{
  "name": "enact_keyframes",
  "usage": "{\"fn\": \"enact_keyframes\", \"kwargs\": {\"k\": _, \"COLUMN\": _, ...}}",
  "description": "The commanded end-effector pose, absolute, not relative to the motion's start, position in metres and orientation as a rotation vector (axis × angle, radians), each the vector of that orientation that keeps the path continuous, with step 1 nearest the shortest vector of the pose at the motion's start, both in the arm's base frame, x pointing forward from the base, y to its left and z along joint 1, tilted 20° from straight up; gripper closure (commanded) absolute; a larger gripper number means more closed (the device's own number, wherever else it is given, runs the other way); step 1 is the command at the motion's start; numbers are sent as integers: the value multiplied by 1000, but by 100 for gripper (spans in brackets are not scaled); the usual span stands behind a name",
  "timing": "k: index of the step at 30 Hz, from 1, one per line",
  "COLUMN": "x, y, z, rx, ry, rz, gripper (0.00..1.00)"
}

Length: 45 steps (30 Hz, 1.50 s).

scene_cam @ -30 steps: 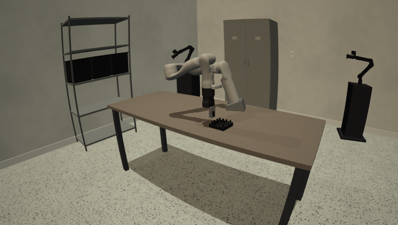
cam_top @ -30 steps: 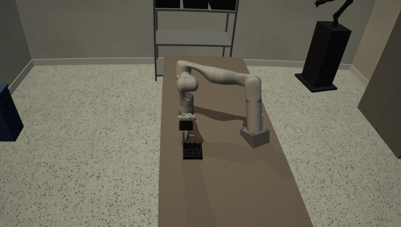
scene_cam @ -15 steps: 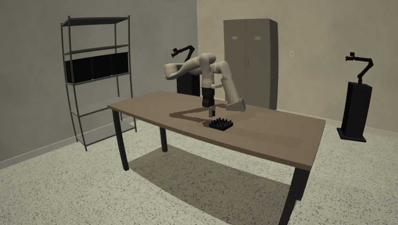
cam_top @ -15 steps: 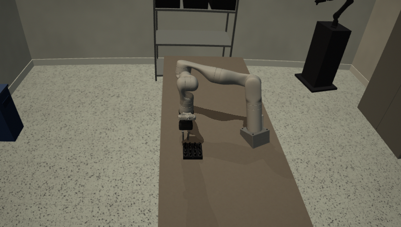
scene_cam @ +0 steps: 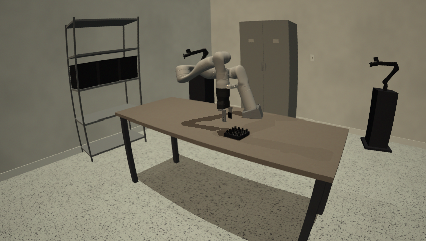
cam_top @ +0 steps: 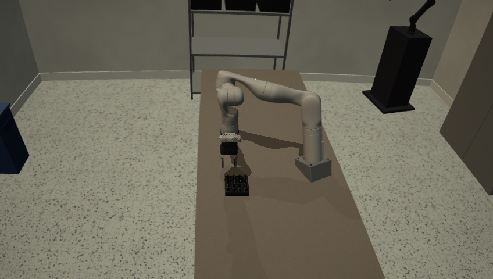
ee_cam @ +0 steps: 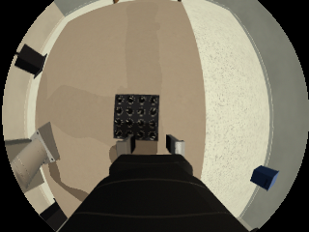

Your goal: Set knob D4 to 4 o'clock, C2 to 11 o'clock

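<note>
Lifting away from the knob box seems to be the step in hand, though whether either turn has been completed cannot be told. The gripper (cam_top: 228, 166) (scene_cam: 226, 119) (ee_cam: 151, 141) is held in the air, pointed down, with its two fingers spread fully open and nothing gripped between them. The knob box (cam_top: 236, 194) (scene_cam: 236, 137) (ee_cam: 125, 117) is set flat on the table (cam_top: 293, 235) (scene_cam: 284, 128) (ee_cam: 87, 48), lower than the fingertips and just off to one side of them, and no knob (ee_cam: 141, 111) is being touched. Neither the socket nor the printed names can be made out, so the front of the box, and with it D4 and C2, cannot be placed from the gripper; the white lines are too small to be read against their marks.

For the next move, the name and line of the wanted knob should be confirmed first. The gripper would then need to be centred over that knob, its opening narrowed to clear the close-set neighbours, and lowered straight before being closed and twisted. If the fingers were brought down this wide, a neighbouring knob could be knocked off its mark.
</note>
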<state>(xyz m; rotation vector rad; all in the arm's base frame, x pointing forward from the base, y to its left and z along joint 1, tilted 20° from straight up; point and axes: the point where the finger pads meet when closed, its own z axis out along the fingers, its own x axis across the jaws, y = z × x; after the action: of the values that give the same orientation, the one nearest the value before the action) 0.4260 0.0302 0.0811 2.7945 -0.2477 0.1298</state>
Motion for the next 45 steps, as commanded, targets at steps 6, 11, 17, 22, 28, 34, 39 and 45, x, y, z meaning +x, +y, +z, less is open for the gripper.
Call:
{"fn": "enact_keyframes", "kwargs": {"k": 6, "x": 426, "y": 45, "z": 123, "rx": 2792, "ry": -246, "rz": 145, "gripper": 0}}
{"fn": "enact_keyframes", "kwargs": {"k": 11, "x": 424, "y": 54, "z": 147, "rx": 2792, "ry": -246, "rz": 145, "gripper": 0}}
{"fn": "enact_keyframes", "kwargs": {"k": 17, "x": 423, "y": 58, "z": 158, "rx": 2792, "ry": -246, "rz": 145, "gripper": 0}}
{"fn": "enact_keyframes", "kwargs": {"k": 22, "x": 423, "y": 59, "z": 162, "rx": 2792, "ry": -246, "rz": 145, "gripper": 0}}
{"fn": "enact_keyframes", "kwargs": {"k": 28, "x": 423, "y": 59, "z": 162, "rx": 2792, "ry": -246, "rz": 145, "gripper": 0}}
{"fn": "enact_keyframes", "kwargs": {"k": 34, "x": 423, "y": 59, "z": 162, "rx": 2792, "ry": -246, "rz": 145, "gripper": 0}}
{"fn": "enact_keyframes", "kwargs": {"k": 39, "x": 423, "y": 59, "z": 162, "rx": 2792, "ry": -246, "rz": 145, "gripper": 0}}
{"fn": "enact_keyframes", "kwargs": {"k": 45, "x": 423, "y": 59, "z": 162, "rx": 2792, "ry": -246, "rz": 145, "gripper": 0}}
